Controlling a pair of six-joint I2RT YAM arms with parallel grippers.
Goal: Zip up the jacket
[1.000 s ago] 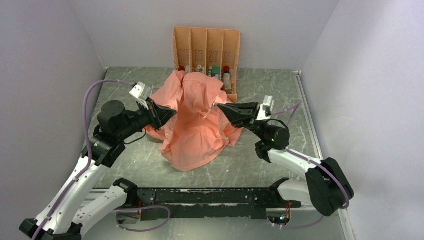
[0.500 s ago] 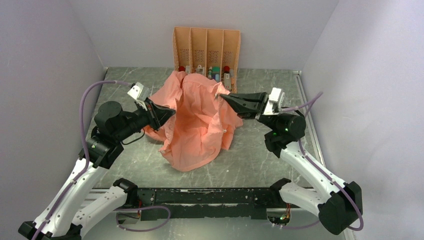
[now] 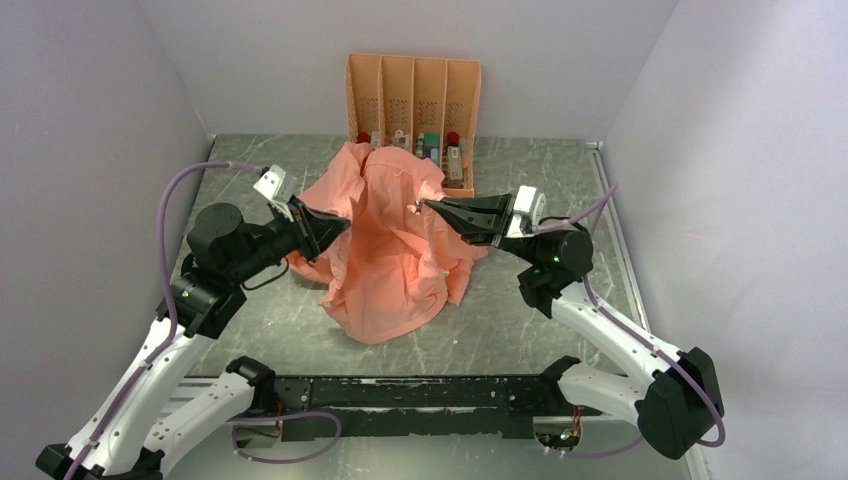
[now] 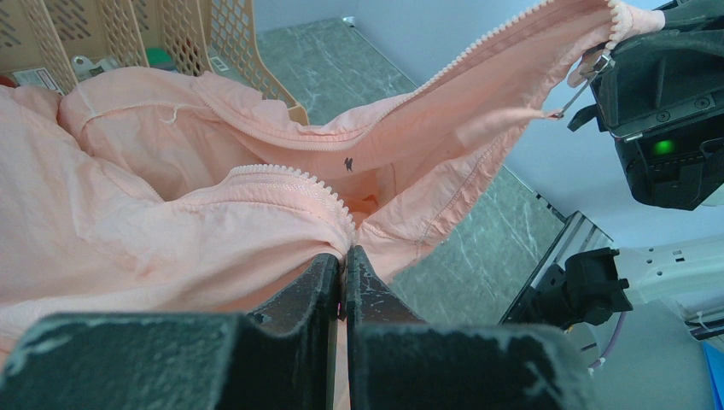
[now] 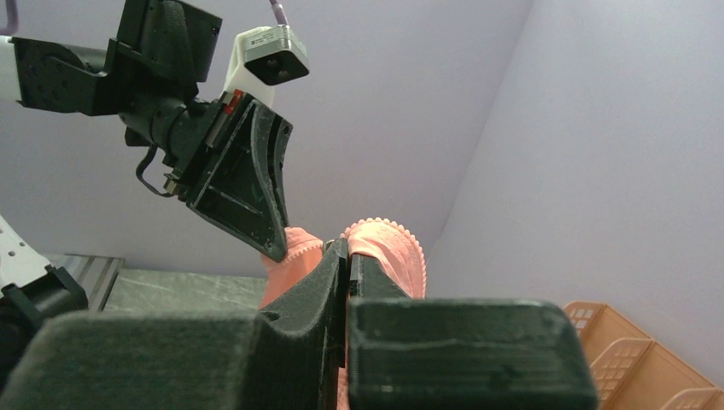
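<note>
- Pale walls close in a grey marbled desk (image 3: 500, 330), with an orange rack (image 3: 412, 95) at 12 o'clock. In the top view the jacket (image 3: 390, 250) hangs bunched over mid-desk, its lower folds pooling toward 6 o'clock. My left gripper (image 3: 345, 222) bites it from 9 o'clock, my right gripper (image 3: 425, 206) from 2 o'clock.
- In my left wrist view, the left gripper is clenched on the fabric edge just where one row of zipper teeth (image 4: 290, 178) ends. The other row climbs toward 1 o'clock, where the right gripper pinches the jacket with the metal pull (image 4: 580, 85) dangling beside it.
- In my right wrist view, the right gripper is clamped on a pink toothed edge, with the left fingertip just beside it at 10 o'clock.
- I judge the zipper fully open, so I am lining it up. Next, the two rows must meet and seat at the slider before any pulling.
</note>
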